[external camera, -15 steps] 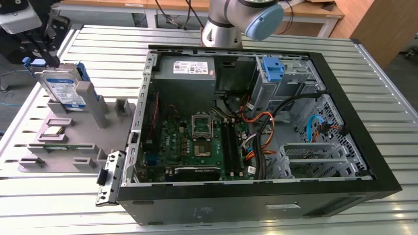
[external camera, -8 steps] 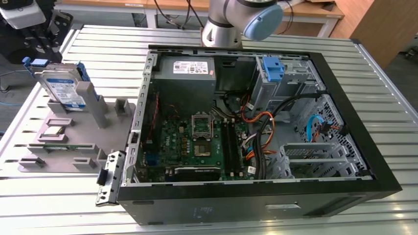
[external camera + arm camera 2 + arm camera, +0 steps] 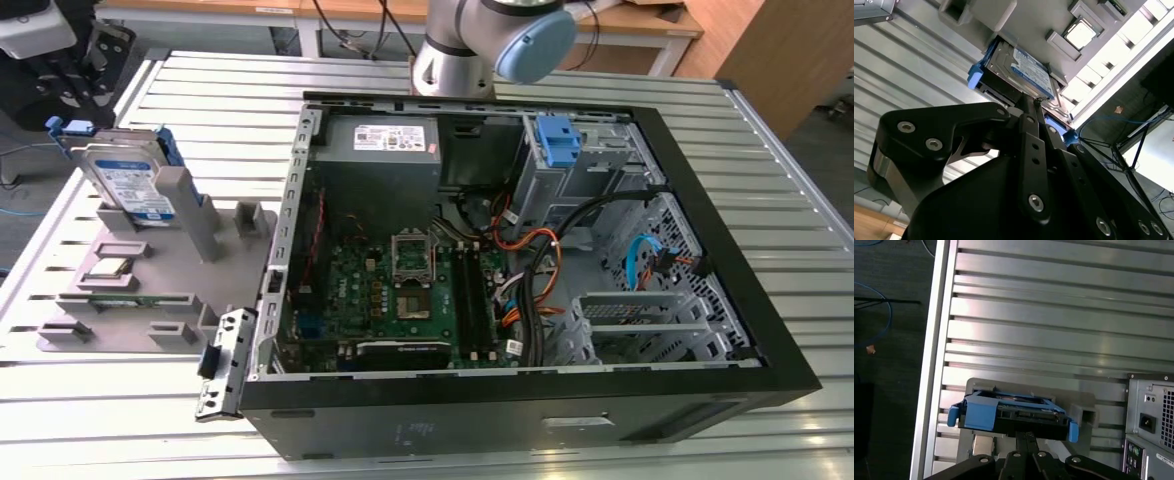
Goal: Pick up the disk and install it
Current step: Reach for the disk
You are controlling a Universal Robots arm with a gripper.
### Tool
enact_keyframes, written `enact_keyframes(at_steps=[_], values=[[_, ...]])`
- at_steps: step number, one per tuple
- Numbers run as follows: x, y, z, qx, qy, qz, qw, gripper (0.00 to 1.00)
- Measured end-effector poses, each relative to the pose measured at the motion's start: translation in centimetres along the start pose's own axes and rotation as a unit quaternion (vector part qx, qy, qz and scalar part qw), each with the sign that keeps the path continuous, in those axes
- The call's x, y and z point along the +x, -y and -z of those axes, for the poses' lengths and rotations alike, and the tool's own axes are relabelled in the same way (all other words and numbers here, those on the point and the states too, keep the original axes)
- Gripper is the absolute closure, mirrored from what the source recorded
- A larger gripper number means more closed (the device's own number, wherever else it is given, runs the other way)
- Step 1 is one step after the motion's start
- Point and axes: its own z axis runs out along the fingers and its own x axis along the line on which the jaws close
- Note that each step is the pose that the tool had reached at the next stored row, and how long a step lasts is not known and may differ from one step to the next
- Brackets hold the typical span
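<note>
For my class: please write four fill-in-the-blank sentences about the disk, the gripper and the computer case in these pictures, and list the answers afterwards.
1. The disk stands ____ in the grey holder, not lying flat.
2. The bracket along the disk's edges is ____ in colour.
3. In the exterior view, the grey holder sits outside the computer case, on that view's ____.
4. In the second wrist view, the gripper is nearest to the ____.

Missing words: upright; blue; left; disk.

Place: you're in a robotics lab-workshop | Evidence: slatted aluminium table (image 3: 747, 130) carrying an opened computer case (image 3: 787, 370) and a grey parts fixture (image 3: 80, 340) — wooden workbenches (image 3: 641, 25) beyond its far edge, cables (image 3: 879, 315) trailing on the floor.
</note>
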Motion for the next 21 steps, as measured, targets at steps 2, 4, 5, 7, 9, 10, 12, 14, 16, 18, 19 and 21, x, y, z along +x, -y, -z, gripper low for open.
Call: enact_keyframes(at_steps=[2,4,5,7,9,10,12,14,16,18,19,21], values=[[0.07,-0.04,-0.05,-0.0001,0.0003,-0.002,1.0,0.9],[0.08,-0.05,-0.05,0.0004,0.0006,-0.013,0.9999,0.9],[0.08,-0.06,-0.06,0.0005,0.0008,-0.02,0.9998,0.9],[0.08,-0.06,-0.07,0.0006,0.001,-0.023,0.9997,0.9],[0.08,-0.06,-0.08,0.0006,0.0011,-0.024,0.9997,0.9],[0.08,-0.06,-0.08,0.0006,0.0012,-0.024,0.9997,0.9],[0.08,-0.06,-0.08,0.0007,0.0013,-0.026,0.9997,0.9],[0.08,-0.06,0.01,0.0007,0.0014,-0.028,0.9996,0.9],[0.07,-0.07,0.19,0.0007,0.0014,-0.028,0.9996,0.9],[0.07,-0.07,0.19,0.0007,0.0015,-0.028,0.9996,0.9],[0.07,-0.07,0.19,0.0007,0.0015,-0.029,0.9996,0.9],[0.07,-0.07,0.2,0.0007,0.0014,-0.029,0.9996,0.9]])
